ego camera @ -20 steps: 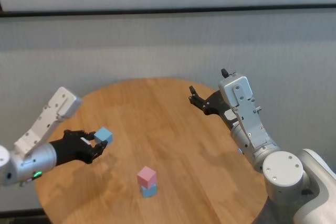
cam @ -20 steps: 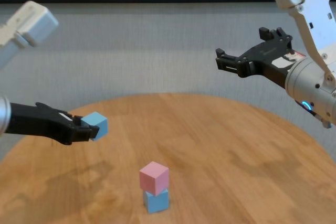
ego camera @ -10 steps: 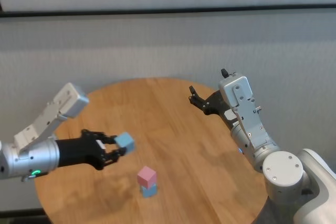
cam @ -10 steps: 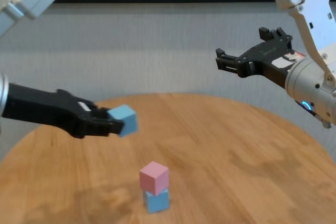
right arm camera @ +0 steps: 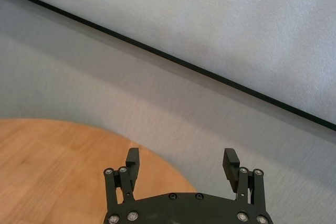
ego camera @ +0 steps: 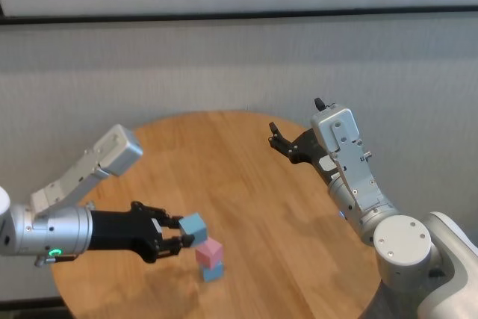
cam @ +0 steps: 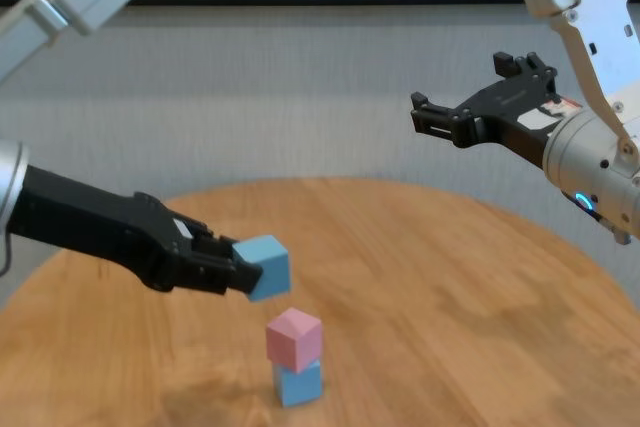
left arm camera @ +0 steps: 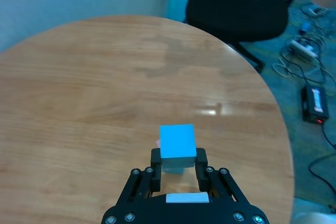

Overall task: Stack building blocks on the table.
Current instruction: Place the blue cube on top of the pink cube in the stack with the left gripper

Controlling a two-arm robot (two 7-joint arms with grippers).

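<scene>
Blocks are stacked on the desk (ego camera: 246, 177): a pink block (cam: 294, 337) is set on a light blue block (cam: 299, 383). A second light blue block (cam: 264, 265) is clamped between the fingers (cam: 218, 269) of the left gripper (cam: 244, 274), just above and beside the pink one. The right gripper (cam: 462, 105) is held aloft, well apart, its fingers (right arm camera: 132, 162) spread and empty.

one block (cam: 294, 339) atop another (cam: 298, 383) on the table (cam: 450, 277), a third (cam: 264, 265) just above-left
</scene>
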